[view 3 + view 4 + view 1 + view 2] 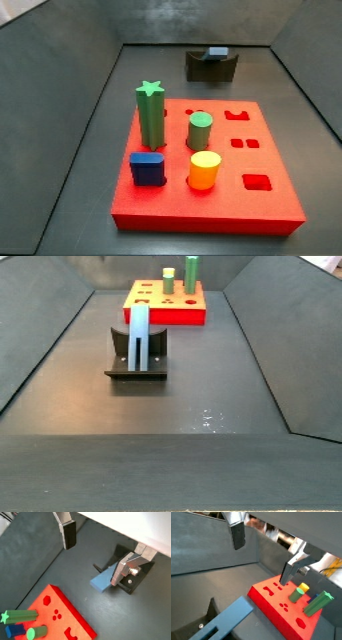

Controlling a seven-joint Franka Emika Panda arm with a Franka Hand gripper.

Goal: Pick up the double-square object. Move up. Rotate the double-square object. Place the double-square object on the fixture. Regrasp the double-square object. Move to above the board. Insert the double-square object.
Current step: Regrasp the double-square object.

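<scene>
- The double-square object (139, 340) is seen resting on the fixture (158, 352). In that side view its long axis runs lengthwise down the table (201, 396), from the near end toward the board (166, 308).
- In a side view from the opposite end, only the bar's short grey-blue end (218, 51) is seen, sitting in the notch at the top of the fixture (211, 67).
- In a wrist view the bar (103, 579) is seen end-on and tilted, one end sticking out past the fixture (130, 582). In a wrist view from another angle it (228, 619) is seen as a long flat slab with slots in its face.
- The arm itself is not seen in either side view; only the gripper (100, 549) is seen, in both wrist views (261, 554), held above the table.
- The fingers are spread wide with nothing gripped. One dark-padded finger (68, 534) is seen well away from the bar; the other finger (123, 569) is seen just beside the bar's end over the fixture, and contact cannot be judged.
- The bar is not seen between the pads in either wrist view; it lies lower, off to the side of the second finger (290, 571).
- On the board, a green star post (151, 115), green cylinder (199, 131), yellow-orange peg (203, 170) and dark-blue block (147, 168) are seen upright.
</scene>
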